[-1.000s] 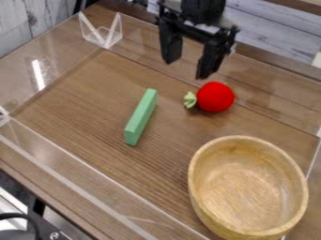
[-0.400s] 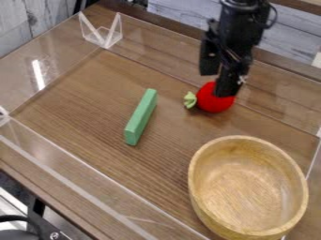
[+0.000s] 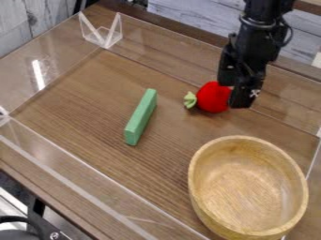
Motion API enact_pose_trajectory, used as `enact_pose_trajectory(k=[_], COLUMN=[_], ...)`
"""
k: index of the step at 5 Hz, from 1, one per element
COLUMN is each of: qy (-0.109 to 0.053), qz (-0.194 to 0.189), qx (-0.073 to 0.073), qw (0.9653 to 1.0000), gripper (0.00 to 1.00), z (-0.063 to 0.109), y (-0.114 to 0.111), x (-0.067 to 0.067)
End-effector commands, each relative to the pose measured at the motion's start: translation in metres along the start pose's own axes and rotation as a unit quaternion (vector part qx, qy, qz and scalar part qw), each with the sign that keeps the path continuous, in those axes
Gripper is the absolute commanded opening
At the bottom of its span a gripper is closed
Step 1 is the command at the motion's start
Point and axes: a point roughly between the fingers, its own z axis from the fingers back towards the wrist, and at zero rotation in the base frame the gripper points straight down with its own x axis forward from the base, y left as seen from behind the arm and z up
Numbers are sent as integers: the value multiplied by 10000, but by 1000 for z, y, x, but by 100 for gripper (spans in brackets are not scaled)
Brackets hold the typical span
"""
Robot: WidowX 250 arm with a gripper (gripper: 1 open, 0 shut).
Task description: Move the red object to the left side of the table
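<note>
The red object [image 3: 211,97] is a small matte ball-like toy fruit with a green leafy stub on its left, lying on the brown wood-grain table [image 3: 88,94] right of centre. My black gripper [image 3: 237,91] points straight down over its right side, jaws open, one finger behind the fruit and one to its right. The fingers hide part of the fruit's right edge. I cannot tell whether a finger touches it.
A green rectangular block [image 3: 141,116] lies left of the fruit. A round light wooden bowl [image 3: 249,186] stands at the front right. Low clear acrylic walls [image 3: 100,31] border the tabletop.
The gripper has come down and to the right, from above and behind the fruit to right at it, and has rolled about its own axis. The fruit has not moved.
</note>
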Motion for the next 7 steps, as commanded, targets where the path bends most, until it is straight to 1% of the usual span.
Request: enact_pose_trajectory(k=[1,2,3,4,5,6,7], qy=[-262,-268,-260,-231,-194,-175,-207], qz=[250,279,303,233,58,105,166], qx=[170,175,150,114,138,153,203], qw=[9992,9991,9991,9994,9997,9997,9994], gripper=[100,100,100,100,100,0,0], z=[14,16,16,2,-13,-10,0], y=[11,27,41,35,29,27,24], x=[7,1,-7,-13,-12,-2,6])
